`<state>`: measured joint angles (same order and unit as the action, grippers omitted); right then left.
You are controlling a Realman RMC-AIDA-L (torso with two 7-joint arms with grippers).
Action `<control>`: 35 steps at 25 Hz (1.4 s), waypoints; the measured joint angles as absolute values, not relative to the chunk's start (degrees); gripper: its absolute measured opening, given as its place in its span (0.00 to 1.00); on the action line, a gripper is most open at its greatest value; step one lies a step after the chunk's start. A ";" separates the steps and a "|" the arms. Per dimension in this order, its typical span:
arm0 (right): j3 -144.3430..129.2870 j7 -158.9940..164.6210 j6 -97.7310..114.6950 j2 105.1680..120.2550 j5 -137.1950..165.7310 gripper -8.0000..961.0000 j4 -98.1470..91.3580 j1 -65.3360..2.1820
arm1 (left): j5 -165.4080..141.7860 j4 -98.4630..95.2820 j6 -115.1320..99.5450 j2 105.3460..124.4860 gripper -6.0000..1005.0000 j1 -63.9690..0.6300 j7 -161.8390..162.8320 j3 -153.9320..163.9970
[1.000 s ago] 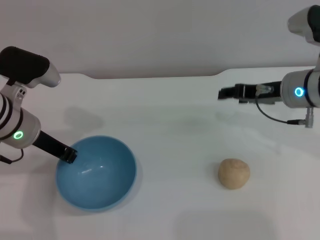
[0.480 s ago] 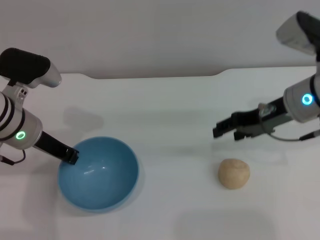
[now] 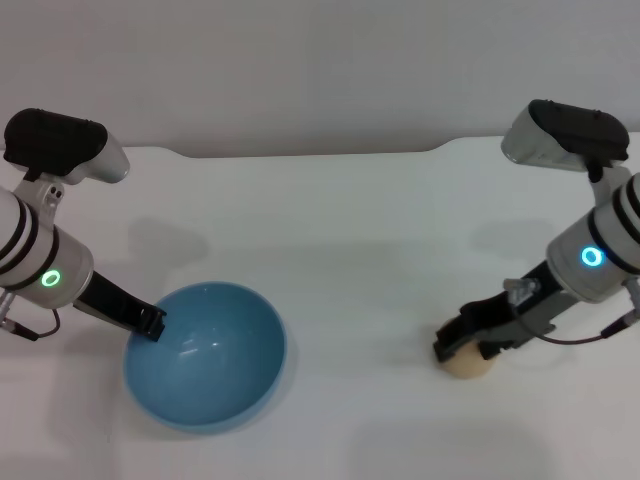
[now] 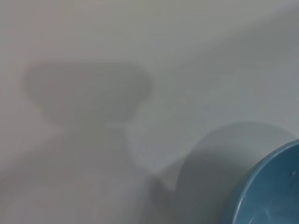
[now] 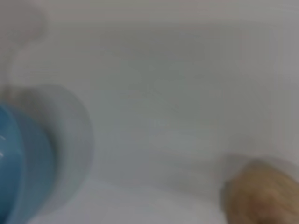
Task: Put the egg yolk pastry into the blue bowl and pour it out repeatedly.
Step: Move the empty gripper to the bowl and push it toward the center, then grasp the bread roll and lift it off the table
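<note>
One egg yolk pastry [image 3: 468, 366] directly beneath right claw [image 3: 447, 343], claw's grip state unclear, left claw [image 3: 152, 322] gripping blue bowl [image 3: 210, 358] rim

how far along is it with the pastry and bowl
Early. Nothing looks finished: the blue bowl sits empty, the left gripper at its rim. In hand: the right gripper is down on the egg yolk pastry, grasp unclear. Left: lifting, dropping it in, pouring out.

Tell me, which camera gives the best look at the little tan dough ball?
The head view: the egg yolk pastry sits on the white table, though the right gripper covers its upper part. The right wrist view shows only a blurred edge of it. The left wrist view misses it.
</note>
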<state>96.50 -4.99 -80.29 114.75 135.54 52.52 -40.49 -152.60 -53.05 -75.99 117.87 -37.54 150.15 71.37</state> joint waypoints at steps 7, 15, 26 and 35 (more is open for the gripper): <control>102.38 -4.23 -87.08 114.65 141.13 0.63 59.06 -40.51 | -152.54 -52.93 -76.01 117.86 0.01 -37.67 150.21 71.31; 102.60 -3.96 -91.32 114.61 146.21 0.63 57.78 -42.07 | -152.57 -52.91 -75.85 117.86 0.01 -37.71 150.21 71.28; 102.63 -4.08 -86.23 114.84 151.01 0.63 53.77 -42.15 | -152.58 -52.89 -75.32 117.86 0.01 -37.96 150.14 71.44; 102.79 -4.49 -82.46 114.87 150.99 0.63 53.74 -42.72 | -152.58 -52.23 -75.07 117.85 0.01 -38.17 150.12 71.38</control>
<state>102.79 -4.49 -82.46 114.87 150.99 53.74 -42.72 -152.58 -52.23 -75.07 117.85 -38.17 150.12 71.38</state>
